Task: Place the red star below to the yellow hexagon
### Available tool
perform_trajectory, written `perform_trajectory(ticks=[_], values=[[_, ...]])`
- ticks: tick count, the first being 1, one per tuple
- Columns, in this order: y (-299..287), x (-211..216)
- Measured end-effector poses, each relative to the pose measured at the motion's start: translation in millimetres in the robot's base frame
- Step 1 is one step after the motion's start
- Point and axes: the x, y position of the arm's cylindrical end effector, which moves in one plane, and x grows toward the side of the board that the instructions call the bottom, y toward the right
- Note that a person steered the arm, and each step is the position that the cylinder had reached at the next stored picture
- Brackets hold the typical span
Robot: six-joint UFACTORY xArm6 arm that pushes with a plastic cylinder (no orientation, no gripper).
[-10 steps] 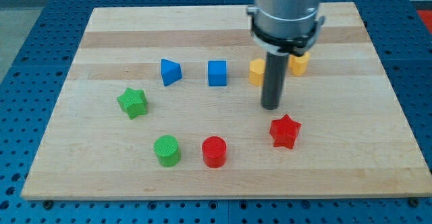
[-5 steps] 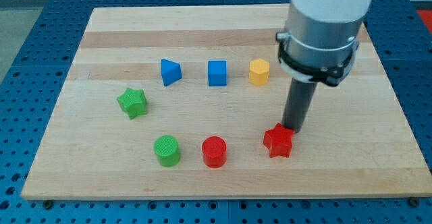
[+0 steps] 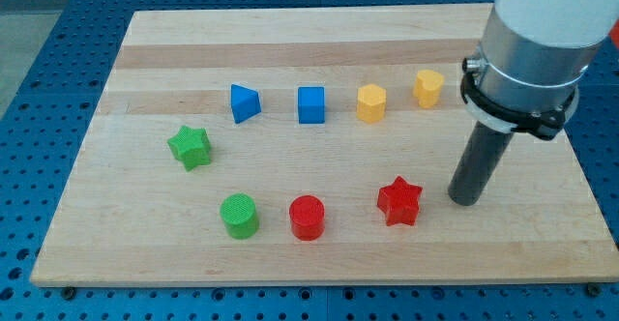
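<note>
The red star [image 3: 399, 202] lies on the wooden board at the lower middle right. The yellow hexagon [image 3: 371, 102] sits above it, in the row of blocks across the board's middle. My tip [image 3: 464, 201] rests on the board to the right of the red star, a short gap apart from it, at about the same height in the view. The rod rises up and to the right into the arm's grey body.
A second yellow block [image 3: 428, 87] lies right of the hexagon. A blue cube [image 3: 311, 105] and a blue triangle [image 3: 244, 102] lie to its left. A green star [image 3: 190, 147], a green cylinder [image 3: 239, 216] and a red cylinder [image 3: 308, 217] lie lower left.
My tip moved from above the red star, nudged it slightly left and down, then slid to the star's right. The second yellow block is uncovered again.
</note>
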Motion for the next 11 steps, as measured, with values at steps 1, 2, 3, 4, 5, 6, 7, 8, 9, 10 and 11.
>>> perform_trajectory(ticks=[1, 2, 3, 4, 5, 6, 7, 8, 9, 10, 11], values=[[-14, 11], [-27, 14], [-36, 14], [-42, 14], [-42, 14], [-42, 14], [-47, 15], [-56, 19], [-64, 20], [-59, 20], [-31, -15]])
